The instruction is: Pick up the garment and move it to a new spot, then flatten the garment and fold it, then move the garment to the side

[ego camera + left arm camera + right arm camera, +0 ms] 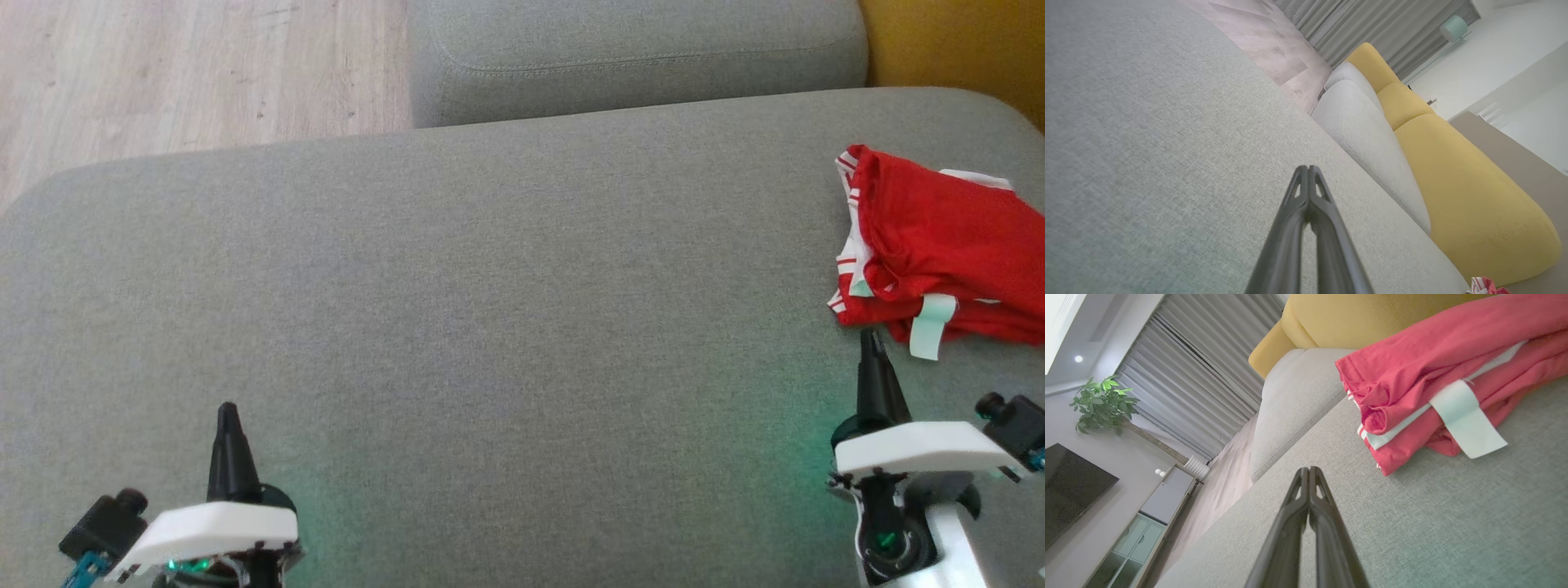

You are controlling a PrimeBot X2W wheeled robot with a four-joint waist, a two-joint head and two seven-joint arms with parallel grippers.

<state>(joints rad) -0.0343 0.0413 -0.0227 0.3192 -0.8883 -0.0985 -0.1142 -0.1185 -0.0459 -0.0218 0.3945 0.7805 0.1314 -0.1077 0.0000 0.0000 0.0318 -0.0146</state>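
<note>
Head view: the garment (939, 245) lies in a red, white-trimmed heap at the far right of the grey sofa (490, 286). My right gripper (873, 343) points at its near edge, just short of the cloth. My left gripper (228, 416) hangs well apart at the lower left. Both are pinched shut and empty.

Left wrist view: the left gripper (1307, 171) has its fingers pressed together over bare sofa. A scrap of garment (1488, 286) shows at the bottom right corner.

Right wrist view: the right gripper (1309, 471) is closed with nothing in it. The garment (1433, 363) sits near, stacked in loose layers, with a white label (1468, 422) hanging out.

I can't tell for sure whether this is the pickup not yet begun or the folded garment already set aside. If it's the pickup, I'd open the right gripper, ease forward and pinch the near layers.
</note>
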